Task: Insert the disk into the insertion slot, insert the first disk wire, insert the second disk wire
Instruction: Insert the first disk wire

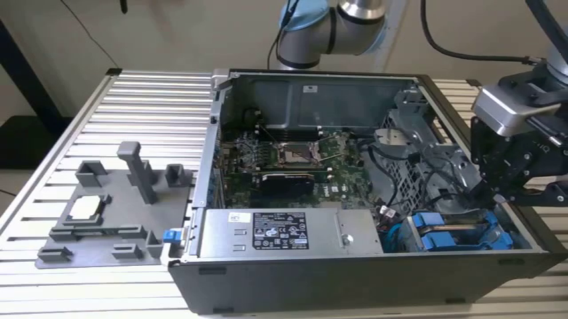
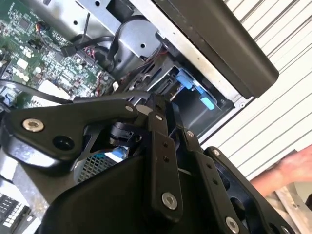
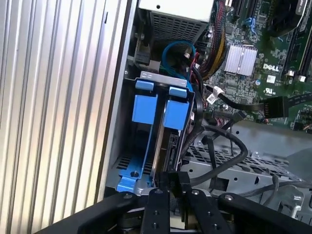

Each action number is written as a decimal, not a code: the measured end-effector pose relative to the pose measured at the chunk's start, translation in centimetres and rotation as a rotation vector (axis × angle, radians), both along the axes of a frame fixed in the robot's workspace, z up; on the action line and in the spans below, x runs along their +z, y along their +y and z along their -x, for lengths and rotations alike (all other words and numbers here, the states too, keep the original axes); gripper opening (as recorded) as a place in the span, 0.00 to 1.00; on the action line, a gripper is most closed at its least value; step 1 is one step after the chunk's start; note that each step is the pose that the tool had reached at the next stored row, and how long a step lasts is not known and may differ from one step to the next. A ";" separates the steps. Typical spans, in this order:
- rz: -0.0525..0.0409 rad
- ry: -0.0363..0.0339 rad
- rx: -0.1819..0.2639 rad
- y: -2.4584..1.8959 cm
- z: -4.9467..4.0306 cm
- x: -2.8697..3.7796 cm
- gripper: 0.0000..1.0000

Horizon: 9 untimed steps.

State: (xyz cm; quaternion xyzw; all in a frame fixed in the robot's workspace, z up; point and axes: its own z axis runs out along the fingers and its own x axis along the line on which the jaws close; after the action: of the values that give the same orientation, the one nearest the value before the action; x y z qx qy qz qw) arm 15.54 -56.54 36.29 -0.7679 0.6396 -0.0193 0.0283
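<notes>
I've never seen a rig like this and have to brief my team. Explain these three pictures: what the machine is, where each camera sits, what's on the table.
The machine is a single robot arm ending in a gripper. The exterior view looks on from off the arm. It shows a slatted metal table bearing an open computer case and, at that view's left, a grey fixture plate. The two wrist cameras ride on the arm and look past the gripper into the case. In the first wrist view the gripper hangs at the end of the disk, which stands in a blue carrier inside the drive cage. Whether it holds anything, I cannot tell. A person's hand shows in the second wrist view.
</notes>
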 end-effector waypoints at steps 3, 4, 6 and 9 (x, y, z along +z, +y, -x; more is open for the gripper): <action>-0.0001 -0.0001 -0.048 0.00 0.01 -0.22 0.19; 0.0000 -0.0001 -0.064 0.00 0.01 -0.28 0.19; -0.0007 0.0005 -0.078 -0.01 0.02 -0.37 0.19; -0.0092 0.0015 -0.087 -0.01 0.02 -0.51 0.19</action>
State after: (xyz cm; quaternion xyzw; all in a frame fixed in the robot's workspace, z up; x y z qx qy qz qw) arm 15.52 -56.55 35.77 -0.7393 0.6724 -0.0170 0.0305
